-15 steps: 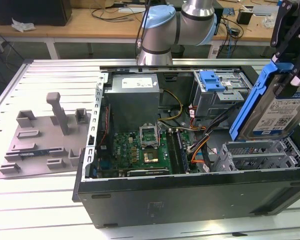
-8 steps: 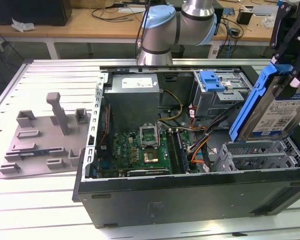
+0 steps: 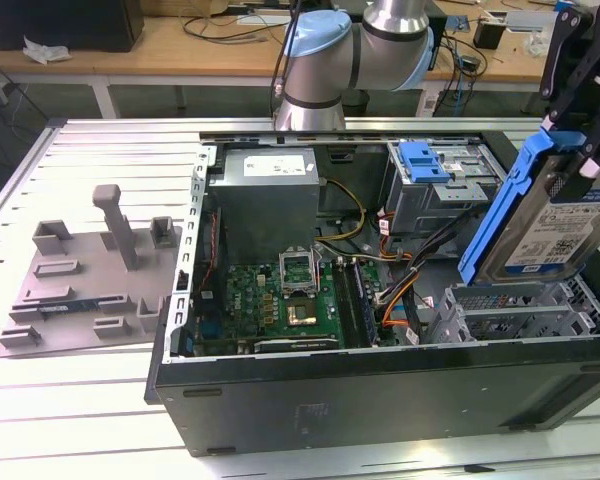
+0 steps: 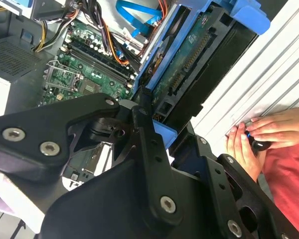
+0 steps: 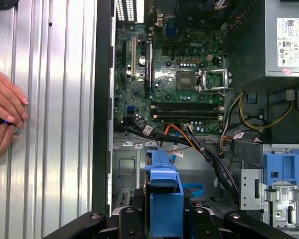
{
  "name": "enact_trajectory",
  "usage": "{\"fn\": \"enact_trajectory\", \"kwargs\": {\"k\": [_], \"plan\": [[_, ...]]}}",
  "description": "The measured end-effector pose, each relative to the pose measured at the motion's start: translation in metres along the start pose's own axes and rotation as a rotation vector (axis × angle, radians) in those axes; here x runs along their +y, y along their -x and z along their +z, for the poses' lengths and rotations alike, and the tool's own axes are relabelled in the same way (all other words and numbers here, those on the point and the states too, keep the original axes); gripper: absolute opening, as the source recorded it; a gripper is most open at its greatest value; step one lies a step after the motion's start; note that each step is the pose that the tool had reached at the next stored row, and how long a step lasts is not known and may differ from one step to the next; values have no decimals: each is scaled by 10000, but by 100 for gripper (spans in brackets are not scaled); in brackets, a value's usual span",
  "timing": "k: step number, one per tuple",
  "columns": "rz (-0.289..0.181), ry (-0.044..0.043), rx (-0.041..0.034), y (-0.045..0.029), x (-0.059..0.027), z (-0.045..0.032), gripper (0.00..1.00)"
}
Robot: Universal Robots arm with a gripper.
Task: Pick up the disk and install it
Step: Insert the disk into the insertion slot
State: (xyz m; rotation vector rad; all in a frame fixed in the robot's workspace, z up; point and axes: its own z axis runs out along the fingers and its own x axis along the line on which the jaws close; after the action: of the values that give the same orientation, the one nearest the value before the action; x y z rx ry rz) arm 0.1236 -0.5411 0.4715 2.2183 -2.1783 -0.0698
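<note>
Exterior view, my gripper (image 3: 578, 150) clamped on the disk (image 3: 545, 225), silver drive tilted between my jaws, blue carrier (image 3: 500, 215) framing it, blue-and-white label (image 3: 558, 238) showing, computer case (image 3: 380, 390) beneath.

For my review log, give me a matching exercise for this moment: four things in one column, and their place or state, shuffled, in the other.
Things
1. disk
2. circuit board
3. grey plate
4. hands

Place or state
A. flat on the floor of the open case
B. closed round a small dark object
C. tilted in the air above the case
D. on the table, at the exterior view's left of the case

Pairs: 1-C, 2-A, 3-D, 4-B
</note>
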Motion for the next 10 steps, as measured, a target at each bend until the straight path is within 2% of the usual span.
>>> {"fn": "enact_trajectory", "kwargs": {"k": [10], "plan": [[-22, 0, -2, -4, -4, 38, 37]]}}
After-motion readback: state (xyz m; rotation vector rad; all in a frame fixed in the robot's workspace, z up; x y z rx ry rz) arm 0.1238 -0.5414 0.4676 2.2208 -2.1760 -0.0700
